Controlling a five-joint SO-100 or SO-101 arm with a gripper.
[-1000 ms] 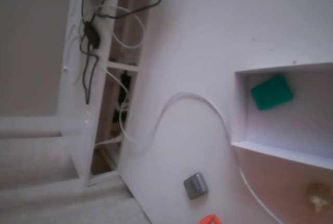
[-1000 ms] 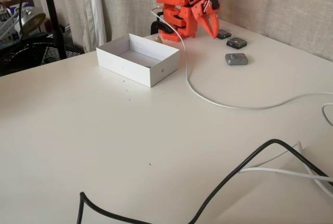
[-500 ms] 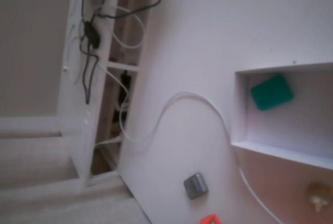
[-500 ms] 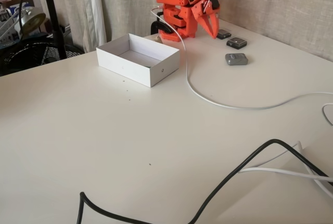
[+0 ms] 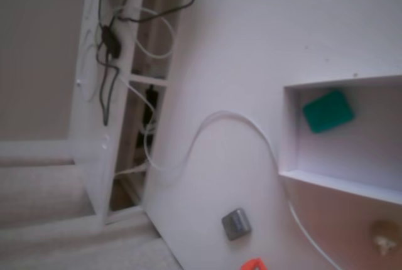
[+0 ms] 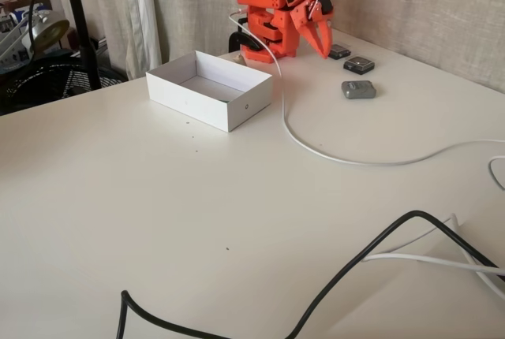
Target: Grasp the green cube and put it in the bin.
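The green cube (image 5: 327,111) lies flat on the floor of the white bin (image 5: 289,133), near its upper left corner in a fixed view. In another fixed view the bin (image 6: 237,106) stands at the back of the table, and its walls hide the cube. The orange arm is folded up behind the bin, with its gripper (image 6: 323,53) pointing down over the table to the right of the bin. Its fingers look shut and hold nothing. An orange tip (image 5: 253,264) of the gripper pokes in at the bottom edge.
Three small grey square blocks (image 6: 359,89) lie right of the arm, and one of them (image 5: 236,223) shows near the orange tip. A white cable (image 6: 331,155) curves past the bin. A black cable (image 6: 355,260) crosses the front. A white shelf (image 5: 119,94) with cables stands beside the table.
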